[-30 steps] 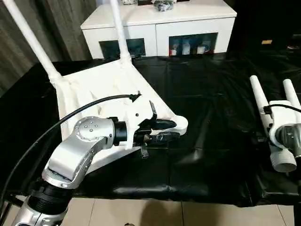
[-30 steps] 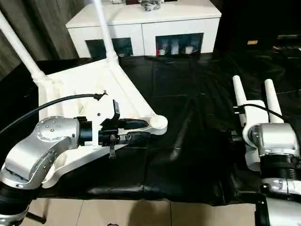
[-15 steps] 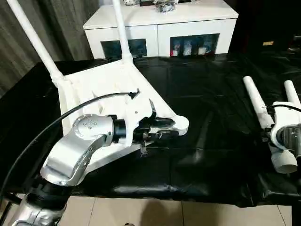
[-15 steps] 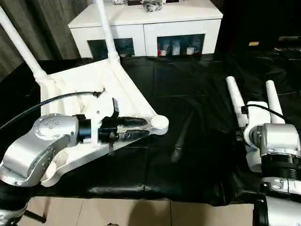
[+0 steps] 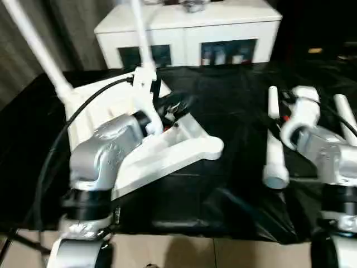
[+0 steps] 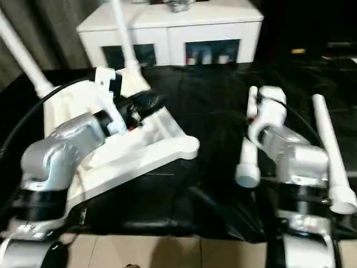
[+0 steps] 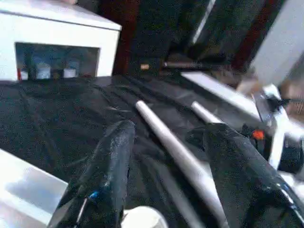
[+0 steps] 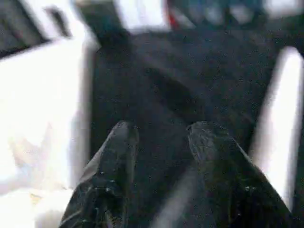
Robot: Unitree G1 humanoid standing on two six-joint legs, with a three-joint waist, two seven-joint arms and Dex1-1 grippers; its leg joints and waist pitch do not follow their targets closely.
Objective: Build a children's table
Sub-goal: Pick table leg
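A: Tabletop (image 5: 167,156) lies upside down on the black sheet (image 5: 223,111), left side, two legs (image 5: 39,44) already standing at its far corners, near socket (image 5: 215,146) empty. Where do you want the next leg?

B: That near socket. Two loose legs lie right of it; take the closer one (image 5: 275,142) near its middle, so it hangs balanced when you lift.

A: And your arms?

B: Your left forearm slants up over the top, left gripper (image 7: 164,161) raised above it with jaws standing wide, nothing between them. Your right gripper (image 8: 159,142) points down at the sheet beside the closer leg, fingers a narrow gap apart, also holding nothing. Centre it over the leg before closing.
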